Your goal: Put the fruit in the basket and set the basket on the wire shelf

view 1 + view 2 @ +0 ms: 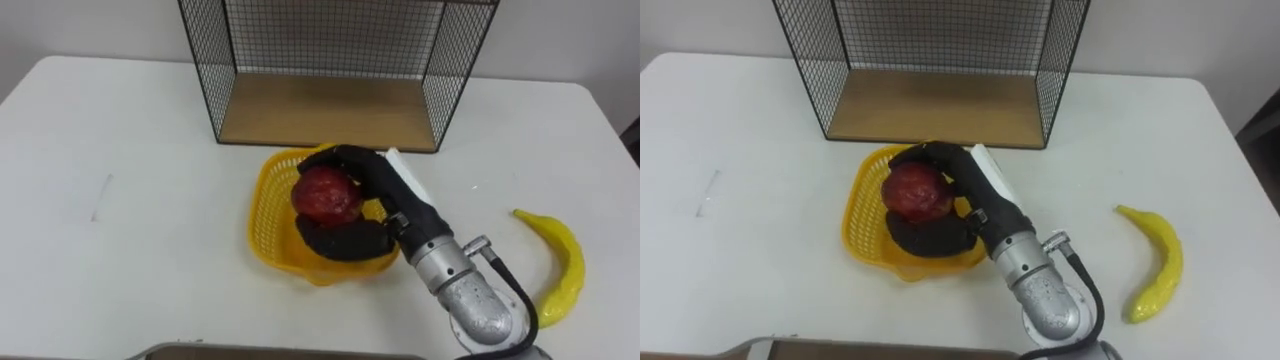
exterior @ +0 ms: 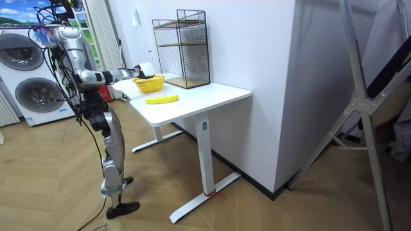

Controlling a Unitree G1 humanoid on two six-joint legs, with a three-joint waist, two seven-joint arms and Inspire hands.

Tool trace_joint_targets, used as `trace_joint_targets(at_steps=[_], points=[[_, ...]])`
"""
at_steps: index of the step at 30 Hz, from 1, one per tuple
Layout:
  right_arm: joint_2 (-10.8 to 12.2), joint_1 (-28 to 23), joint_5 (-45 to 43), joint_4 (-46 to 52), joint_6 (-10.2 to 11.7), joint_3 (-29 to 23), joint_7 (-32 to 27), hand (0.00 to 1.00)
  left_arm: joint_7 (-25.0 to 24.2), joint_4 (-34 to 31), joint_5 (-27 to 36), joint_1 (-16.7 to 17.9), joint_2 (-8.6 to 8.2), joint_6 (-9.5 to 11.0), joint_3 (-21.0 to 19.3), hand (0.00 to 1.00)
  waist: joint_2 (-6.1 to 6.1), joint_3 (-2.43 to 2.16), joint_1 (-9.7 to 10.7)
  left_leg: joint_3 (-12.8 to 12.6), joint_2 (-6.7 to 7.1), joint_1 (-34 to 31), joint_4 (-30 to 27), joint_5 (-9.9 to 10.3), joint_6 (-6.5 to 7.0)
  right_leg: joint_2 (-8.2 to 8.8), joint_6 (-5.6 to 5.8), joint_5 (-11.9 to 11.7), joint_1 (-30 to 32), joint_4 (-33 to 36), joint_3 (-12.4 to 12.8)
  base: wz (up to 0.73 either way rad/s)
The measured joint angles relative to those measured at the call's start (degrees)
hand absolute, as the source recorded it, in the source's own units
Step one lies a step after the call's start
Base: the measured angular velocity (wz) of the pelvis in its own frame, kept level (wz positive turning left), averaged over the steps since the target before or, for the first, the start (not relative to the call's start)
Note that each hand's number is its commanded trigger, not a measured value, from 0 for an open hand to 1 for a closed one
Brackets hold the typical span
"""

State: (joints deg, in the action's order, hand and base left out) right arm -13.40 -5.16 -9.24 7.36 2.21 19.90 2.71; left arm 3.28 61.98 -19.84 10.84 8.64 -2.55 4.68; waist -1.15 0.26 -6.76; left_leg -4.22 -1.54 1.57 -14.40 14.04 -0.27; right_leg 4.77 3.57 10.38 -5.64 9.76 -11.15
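right hand [image 1: 350,215] curled round the red apple [image 1: 326,194], held over the yellow basket [image 1: 268,215] in front of the wire shelf [image 1: 330,110]. banana [image 1: 560,265] on the table, well apart. risk: light basket tips or slides if fingers catch its rim on release.

The apple [image 1: 326,194] is red, basket [image 1: 263,203] and banana [image 1: 568,262] yellow, wire shelf [image 1: 455,70] black, table [image 1: 130,230] white.

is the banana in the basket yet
No, the banana lies on the table to the right of the basket, apart from it.
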Motion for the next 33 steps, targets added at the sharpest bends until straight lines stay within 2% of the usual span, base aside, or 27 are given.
trace_joint_targets(at_steps=[5, 11, 17, 22, 33], points=[[-0.1, 0.0, -0.3, -1.6, -1.0, -0.9, 1.2, 0.0, -0.2, -0.1, 0.0, 0.0, 0.31, 0.0, 0.0, 0.0, -0.66, 0.28, 0.1, 0.2, 0.0, -0.4, -0.4, 0.0, 0.0, 0.0, 0.0, 0.0, 0.0, 0.0, -0.1, 0.01], [0.2, 0.3, -0.7, -1.7, -1.1, -1.1, 1.2, 0.0, -0.7, -1.4, -0.1, 0.2, 0.67, -0.8, 0.0, 0.0, -0.88, 0.25, 0.1, 1.0, 0.06, -1.3, -1.1, 0.0, 0.0, 0.0, -0.02, -0.1, 0.1, 0.1, -0.7, 0.06], [0.2, 0.1, 0.0, -1.7, -1.1, -1.1, 1.7, 0.0, -1.2, -1.4, -0.1, 0.4, 0.78, -1.1, 0.0, 0.0, -0.58, 0.19, 0.4, 1.4, 0.07, -1.4, -1.3, 0.0, 0.0, 0.0, -0.07, -0.1, -0.2, 0.1, -1.1, 0.03], [0.3, 0.0, 0.0, -2.4, -1.1, -1.1, 2.4, 0.0, -1.1, -2.0, -0.1, 0.9, 0.83, -1.1, 0.0, 0.0, 0.14, -0.23, 0.6, 1.3, 0.07, -1.1, -1.3, 0.0, 0.0, -0.01, -0.06, -0.1, -0.5, 0.1, -1.1, 0.0], [0.2, 0.0, 2.3, -3.2, -0.9, -1.2, 2.1, 0.0, 0.2, -2.4, -0.1, 1.7, 0.8, -1.2, 0.0, 0.0, -0.02, -0.09, 0.8, 1.4, 0.09, -0.8, -1.3, 0.0, 0.01, 0.0, -0.06, -0.1, -0.8, 0.1, -1.1, 0.0]])
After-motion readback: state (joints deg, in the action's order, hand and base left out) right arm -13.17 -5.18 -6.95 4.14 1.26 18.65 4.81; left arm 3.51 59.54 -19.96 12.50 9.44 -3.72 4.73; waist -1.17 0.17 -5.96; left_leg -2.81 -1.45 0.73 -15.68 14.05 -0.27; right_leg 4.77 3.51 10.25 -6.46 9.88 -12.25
